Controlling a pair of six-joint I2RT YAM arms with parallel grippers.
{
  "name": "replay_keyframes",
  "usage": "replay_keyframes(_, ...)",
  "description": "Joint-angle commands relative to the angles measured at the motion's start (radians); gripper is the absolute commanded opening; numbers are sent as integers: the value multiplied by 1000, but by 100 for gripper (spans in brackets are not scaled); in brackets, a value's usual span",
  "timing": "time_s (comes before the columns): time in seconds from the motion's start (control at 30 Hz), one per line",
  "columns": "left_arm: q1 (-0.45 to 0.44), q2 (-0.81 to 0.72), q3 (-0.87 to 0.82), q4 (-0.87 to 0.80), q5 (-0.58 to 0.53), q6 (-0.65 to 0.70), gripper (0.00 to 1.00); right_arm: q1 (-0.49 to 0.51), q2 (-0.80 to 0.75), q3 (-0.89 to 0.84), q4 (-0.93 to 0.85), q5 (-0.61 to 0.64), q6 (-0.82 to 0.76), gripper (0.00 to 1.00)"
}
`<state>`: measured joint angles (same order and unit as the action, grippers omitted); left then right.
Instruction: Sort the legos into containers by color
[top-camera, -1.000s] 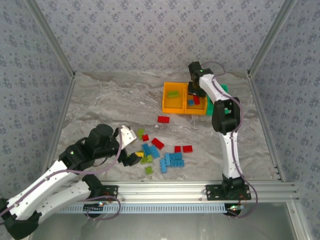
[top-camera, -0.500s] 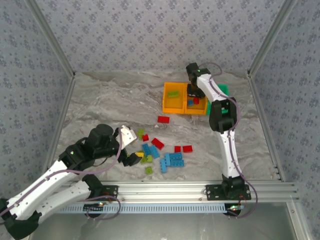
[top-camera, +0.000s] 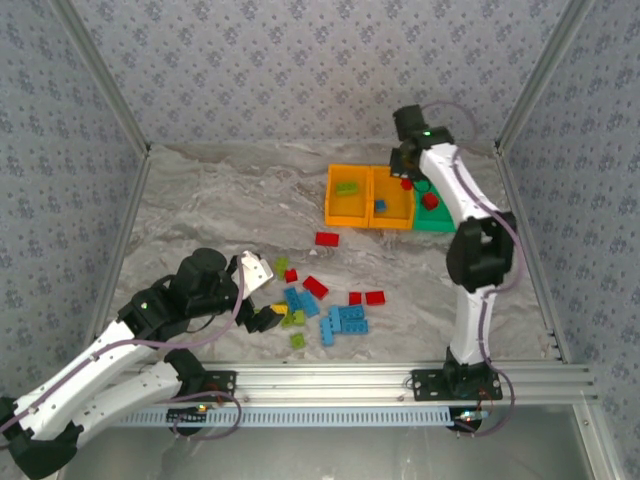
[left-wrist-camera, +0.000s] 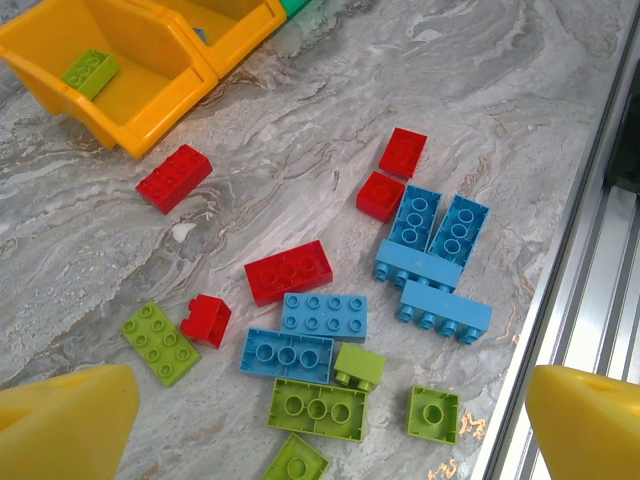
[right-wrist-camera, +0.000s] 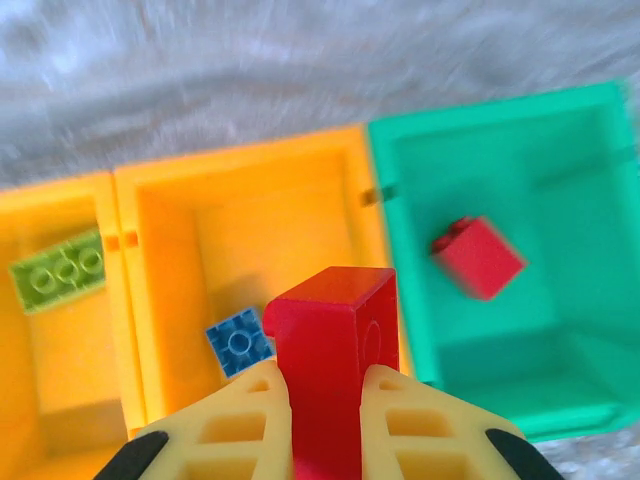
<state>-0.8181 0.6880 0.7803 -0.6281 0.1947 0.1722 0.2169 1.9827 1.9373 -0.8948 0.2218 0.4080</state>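
Table (top-camera: 220, 200): grey marbled top that carries the 3 bins and the loose bricks.
Right arm (top-camera: 470, 250): stretched to the far right of the table, its wrist over the bins.
Left arm (top-camera: 150, 315): bent low at the near left, its wrist beside the loose bricks.
Containers: 3 open bins in a touching row at the far right: left orange bin (top-camera: 332, 205), middle orange bin (top-camera: 392, 224), green bin (top-camera: 438, 224).
Left gripper (top-camera: 262, 296): jaws spread wide, nothing between them, over the near-left edge of the pile.
Right gripper (right-wrist-camera: 325, 385): clamped on a red brick (right-wrist-camera: 330, 370), held upright between the yellow fingers (right-wrist-camera: 250, 420).
Held brick, place: above the right part of the middle orange bin, close to the green bin; the blurred wrist view leaves its height over them unclear.
Loose legos (left-wrist-camera: 320, 320): a cluster near the front rail, with 5 red, 6 light blue and 5 lime green in the left wrist view.
Left orange bin, contents: 1 lime green brick (right-wrist-camera: 58, 270).
Middle orange bin, contents: 1 small blue brick (right-wrist-camera: 240, 343).
Green bin, contents: 1 red brick in the bin (right-wrist-camera: 478, 256), lying tilted.
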Motion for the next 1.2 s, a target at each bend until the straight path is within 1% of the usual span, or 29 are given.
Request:
replay_keyframes(0.0, 7, -1, 2, 13, 23, -5, 99, -98, -8, -105, 69, 49, -20, 18)
replay_keyframes(0.1, 9, -1, 0, 14, 22, -4, 99, -146, 39, -123, 94, -6, -32, 19)
replay_keyframes(0.17, 8, -2, -2, 18, 18, -7, 99, -163, 79, -94, 84, -19, -41, 21)
replay_keyframes(0.2, 9, -2, -3, 19, 19, -10, 99, -171, 100, -68, 74, -31, -49, 23)
replay_keyframes(0.27, 9, -2, -4, 21, 17, -13, 99, -174, 132, -3, 37, -57, -69, 35)
replay_keyframes(0.33, 9, -2, -4, 22, 12, -12, 99, -163, 136, 35, 0, -55, -84, 43)
replay_keyframes(0.37, 9, -2, -4, 24, 11, -11, 99, -158, 123, 37, -5, -51, -87, 46)
replay_keyframes(0.43, 12, 1, -3, 24, 8, -10, 99, -143, 71, -2, -2, -49, -76, 50)
replay_keyframes(0.5, 15, -1, -3, 24, 5, -10, 99, -128, 1, -77, 9, -53, -54, 50)
replay_keyframes(0.57, 17, -1, -3, 22, 3, -9, 99, -92, -105, -208, 22, -36, -31, 50)
replay_keyframes(0.67, 18, -1, -4, 20, 0, -6, 99, 7, -346, -495, 85, 4, 26, 51)
replay_keyframes(0.7, 18, 2, -4, 20, 0, -6, 99, 61, -453, -623, 105, 22, 69, 53)
replay_keyframes(0.73, 17, 4, -4, 21, 0, -4, 99, 106, -527, -715, 122, 18, 97, 56)
replay_keyframes(0.77, 18, 7, -4, 23, 2, -4, 99, 150, -597, -812, 136, 2, 122, 58)
replay_keyframes(0.8, 19, 11, -4, 26, 9, -2, 99, 203, -669, -896, 147, -26, 160, 62)
replay_keyframes(0.87, 20, 24, -3, 32, 37, 2, 99, 297, -768, -1045, 169, -121, 205, 67)
replay_keyframes(0.93, 22, 43, 1, 36, 85, 7, 99, 380, -812, -1129, 144, -126, 262, 73)
replay_keyframes(1.0, 21, 62, 5, 34, 122, 12, 99, 443, -818, -1197, 173, -143, 281, 81)
replay_keyframes(1.03, 22, 70, 7, 32, 131, 12, 99, 463, -806, -1221, 201, -169, 281, 86)
replay_keyframes(1.1, 22, 78, 10, 27, 135, 15, 99, 483, -764, -1233, 242, -203, 265, 90)
replay_keyframes(1.17, 22, 78, 7, 28, 139, 15, 99, 489, -718, -1226, 279, -206, 258, 92)
